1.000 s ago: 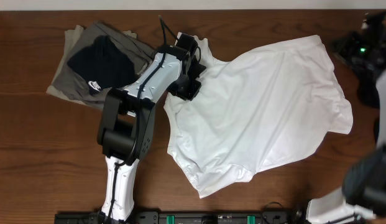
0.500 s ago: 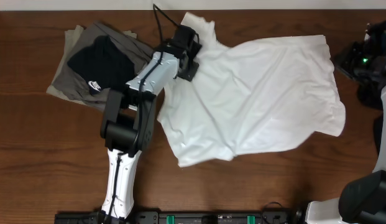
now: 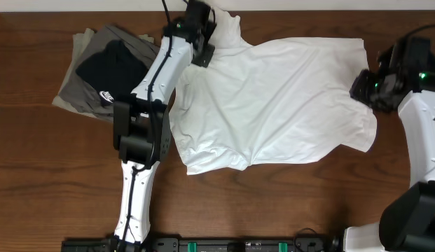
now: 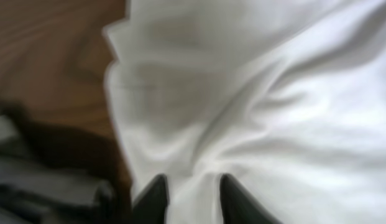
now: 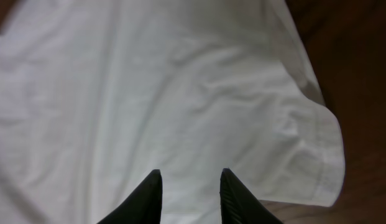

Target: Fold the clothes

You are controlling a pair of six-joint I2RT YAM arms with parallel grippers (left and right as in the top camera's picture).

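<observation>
The clothes are a large white T-shirt (image 3: 273, 98) spread over the middle of the table, and a grey and black pile (image 3: 98, 70) at the back left. The black top piece carries a small white logo (image 3: 106, 96). My left gripper (image 3: 203, 50) is at the shirt's back left corner. In the left wrist view its jaws (image 4: 193, 183) stand apart with a ridge of white cloth (image 4: 273, 93) lying between them. My right gripper (image 3: 362, 87) sits at the shirt's right edge. Its jaws (image 5: 189, 177) are open over flat white cloth (image 5: 149, 81), next to a hem.
Brown wooden table (image 3: 49, 175) shows to the left, in front and at the far right of the shirt. A black rail (image 3: 238, 245) runs along the front edge. The left arm reaches from the front across to the back edge, beside the dark pile (image 4: 43, 186).
The shirt has been drawn toward the back of the table and lies further left. The left gripper moved back and left; the right gripper came to the shirt's right edge. Both jaws have parted.
</observation>
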